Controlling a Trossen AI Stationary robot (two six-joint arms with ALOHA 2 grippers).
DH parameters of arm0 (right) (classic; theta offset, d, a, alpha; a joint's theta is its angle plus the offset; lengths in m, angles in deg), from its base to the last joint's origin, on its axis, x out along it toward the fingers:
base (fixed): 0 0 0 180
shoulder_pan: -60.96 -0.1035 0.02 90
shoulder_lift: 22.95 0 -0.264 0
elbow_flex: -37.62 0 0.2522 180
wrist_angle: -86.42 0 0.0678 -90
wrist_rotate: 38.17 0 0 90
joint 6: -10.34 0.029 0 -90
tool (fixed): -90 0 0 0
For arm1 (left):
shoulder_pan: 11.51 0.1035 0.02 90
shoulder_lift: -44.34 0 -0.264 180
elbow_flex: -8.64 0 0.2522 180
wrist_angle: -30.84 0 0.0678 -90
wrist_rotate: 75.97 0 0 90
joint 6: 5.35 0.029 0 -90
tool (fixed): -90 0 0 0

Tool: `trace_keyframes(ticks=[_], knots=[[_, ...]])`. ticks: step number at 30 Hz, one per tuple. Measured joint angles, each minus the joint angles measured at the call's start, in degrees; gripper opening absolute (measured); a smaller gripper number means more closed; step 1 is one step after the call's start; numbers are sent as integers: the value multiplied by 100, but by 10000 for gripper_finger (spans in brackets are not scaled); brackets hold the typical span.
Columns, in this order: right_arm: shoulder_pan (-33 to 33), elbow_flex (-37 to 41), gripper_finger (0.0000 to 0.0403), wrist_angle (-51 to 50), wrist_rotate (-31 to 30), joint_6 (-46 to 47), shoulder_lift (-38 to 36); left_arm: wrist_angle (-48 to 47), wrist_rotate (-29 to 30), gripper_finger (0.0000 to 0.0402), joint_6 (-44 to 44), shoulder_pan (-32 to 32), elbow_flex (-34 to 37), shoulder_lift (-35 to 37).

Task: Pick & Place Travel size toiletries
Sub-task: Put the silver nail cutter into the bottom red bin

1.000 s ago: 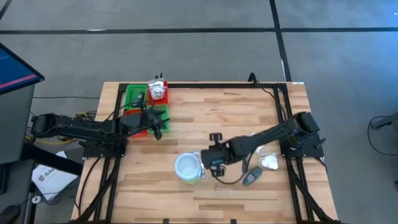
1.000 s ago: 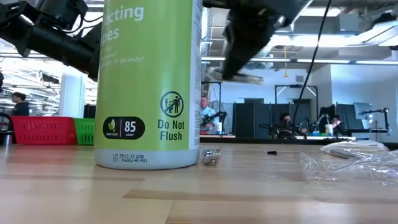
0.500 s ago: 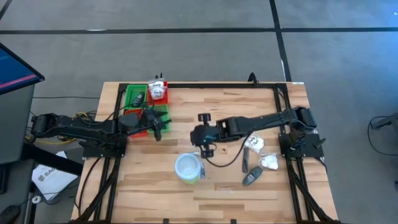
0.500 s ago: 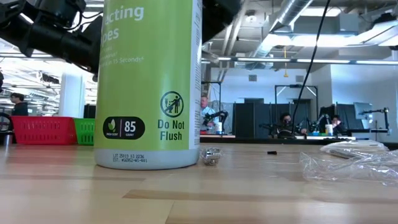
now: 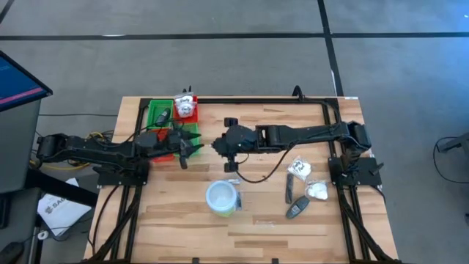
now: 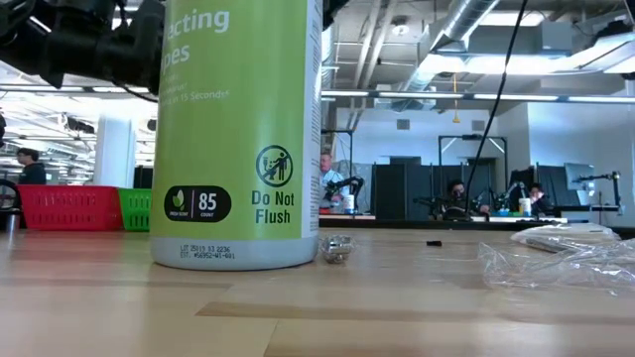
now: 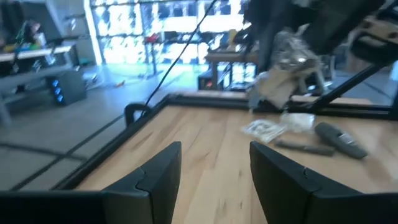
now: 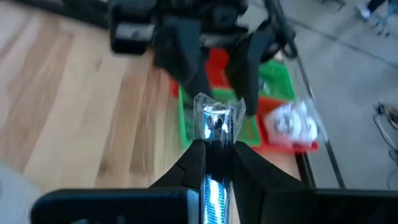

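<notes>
Right claw [image 8: 214, 146] pinching clear sachet [image 8: 217, 118], swung from tub [image 5: 221, 198] to near tray [image 5: 155, 116]; left claw [image 7: 214, 168] open, empty.

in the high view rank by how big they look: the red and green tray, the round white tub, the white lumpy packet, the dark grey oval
1. Red and green compartment tray
2. Round white tub with a green side
3. White lumpy packet and dark grey oval: look about alike, so no ranking between them.

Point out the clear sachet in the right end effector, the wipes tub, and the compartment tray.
clear sachet [image 8: 216, 119]: right wrist view, its shiny middle above the fingertips.
wipes tub [image 5: 220, 196]: high view, centre of its white lid.
compartment tray [image 5: 155, 115]: high view, a green compartment.
</notes>
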Motion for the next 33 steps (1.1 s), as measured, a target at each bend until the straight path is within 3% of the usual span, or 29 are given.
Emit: trace_keyframes(ticks=[10,22,33], knots=[[262,0,39,1168,814,24,0,619,-577,182,110,1,0,0],[351,0,39,1666,948,40,0,1462,-727,182,210,0,0,-47],[429,2,39,1677,948,44,0,2954,-717,182,208,18,0,-1224]])
